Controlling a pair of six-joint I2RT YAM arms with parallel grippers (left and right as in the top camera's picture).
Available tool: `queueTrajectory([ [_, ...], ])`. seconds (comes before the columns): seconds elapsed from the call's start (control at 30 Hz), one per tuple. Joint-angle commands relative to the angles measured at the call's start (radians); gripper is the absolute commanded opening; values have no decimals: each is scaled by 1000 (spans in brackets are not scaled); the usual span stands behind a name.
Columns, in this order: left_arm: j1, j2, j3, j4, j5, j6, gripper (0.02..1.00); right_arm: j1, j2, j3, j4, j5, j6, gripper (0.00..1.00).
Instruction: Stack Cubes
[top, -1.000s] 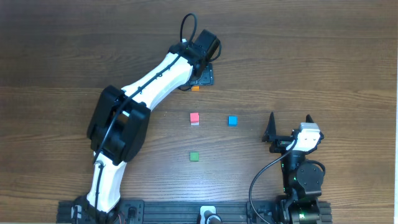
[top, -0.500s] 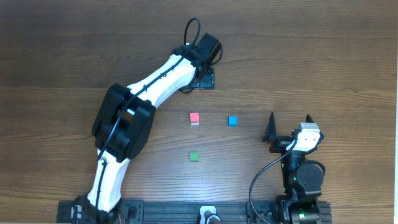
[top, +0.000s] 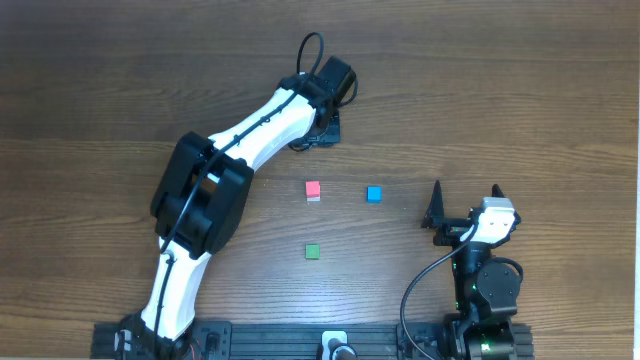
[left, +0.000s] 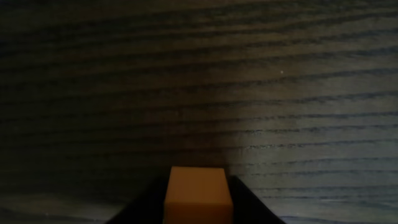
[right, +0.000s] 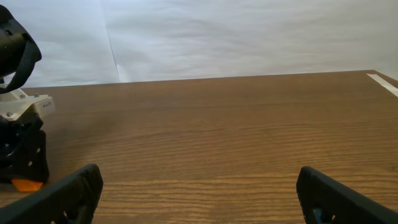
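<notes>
Brown wood-grain worktop (top: 520, 80); a white wall (right: 249, 37) behind its far edge, a pale strip (right: 384, 83) at its edge.

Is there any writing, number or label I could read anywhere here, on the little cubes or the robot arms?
None can be read.
The red cube, blue cube, green cube and orange cube have plain faces.
A faint mark on the left arm's white housing: too small to read.

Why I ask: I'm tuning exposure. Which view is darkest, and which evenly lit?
Left wrist view: darkest, the table in deep shade around the orange cube. Top view: evenly lit, no glare. Right wrist view: bright, with a pale backdrop.
</notes>
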Motion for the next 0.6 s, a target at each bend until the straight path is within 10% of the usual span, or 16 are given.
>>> queueTrajectory([
  [0.03,-1,14,8,-1,6,2,251,-6,-7,-8,0,-5,-1,991],
  [0.6,-74,-301,-29,-197,-29,-128,132,-6,-7,-8,0,-5,-1,991],
])
